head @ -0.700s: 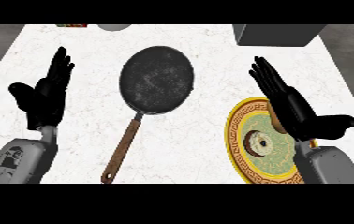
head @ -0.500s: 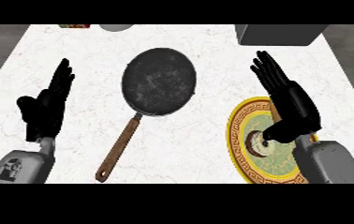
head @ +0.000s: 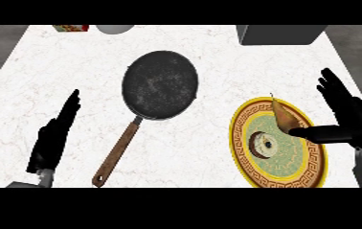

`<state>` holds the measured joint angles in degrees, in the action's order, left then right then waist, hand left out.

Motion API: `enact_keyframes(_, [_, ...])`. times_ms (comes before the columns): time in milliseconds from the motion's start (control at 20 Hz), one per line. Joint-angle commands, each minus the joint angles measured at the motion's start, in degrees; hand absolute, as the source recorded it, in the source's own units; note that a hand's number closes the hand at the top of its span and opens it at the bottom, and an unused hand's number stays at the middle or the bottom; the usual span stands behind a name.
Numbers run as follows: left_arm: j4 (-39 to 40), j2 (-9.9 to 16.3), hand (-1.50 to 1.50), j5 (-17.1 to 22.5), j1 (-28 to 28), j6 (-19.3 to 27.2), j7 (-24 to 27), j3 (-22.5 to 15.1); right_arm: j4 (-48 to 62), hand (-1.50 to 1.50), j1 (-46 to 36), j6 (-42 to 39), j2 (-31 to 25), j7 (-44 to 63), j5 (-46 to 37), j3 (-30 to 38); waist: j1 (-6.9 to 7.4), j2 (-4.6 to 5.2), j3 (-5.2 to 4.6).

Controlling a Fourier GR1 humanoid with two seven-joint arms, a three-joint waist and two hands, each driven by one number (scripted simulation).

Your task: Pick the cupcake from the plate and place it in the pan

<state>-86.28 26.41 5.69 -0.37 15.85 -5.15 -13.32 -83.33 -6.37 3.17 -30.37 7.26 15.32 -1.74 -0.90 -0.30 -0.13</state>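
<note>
My left hand (head: 55, 136) stood low at the left edge, fingers straight and pointing up, seen nearly edge-on. My right hand (head: 341, 112) sat at the right edge, fingers spread and upright, thumb stretched out sideways to the left. Both were relaxed, holding nothing.

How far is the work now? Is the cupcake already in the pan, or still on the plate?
Nothing is finished. The cupcake sits on the plate, and the pan holds nothing. In hand: the right hand is open beside the plate, thumb over its rim, not gripping the cupcake. The left hand rests open at the left. Left to do: grasp, lift, carry to the pan, release.
</note>
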Motion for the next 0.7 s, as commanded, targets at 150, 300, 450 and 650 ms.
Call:
enact_keyframes(150, [0.03, -0.92, 0.0, -1.24, 0.87, -0.52, 0.22, -1.02, -3.97, -1.5, 3.86, -10.41, -15.58, 2.51, -7.21, -1.5, 0.28, 0.21, 0.05])
enact_keyframes(300, [-5.1, 0.02, 0.0, -1.45, 3.05, -0.62, -3.41, -1.35, -8.03, -1.5, 5.0, -15.3, -18.57, 4.77, -6.57, -1.86, 0.62, 0.04, 0.1])
enact_keyframes(450, [-3.49, -1.36, 0.0, -2.67, 4.44, -0.62, 0.78, -2.04, -6.11, -1.5, -2.69, -22.57, -20.95, 8.49, -4.41, -3.14, 1.95, 0.31, 0.08])
enact_keyframes(650, [-1.62, -3.84, 0.0, -4.28, 2.12, 0.68, -1.07, -2.29, -7.49, -1.5, -6.57, -28.96, -20.14, 12.75, -2.32, -5.43, 1.29, 0.32, 0.08])
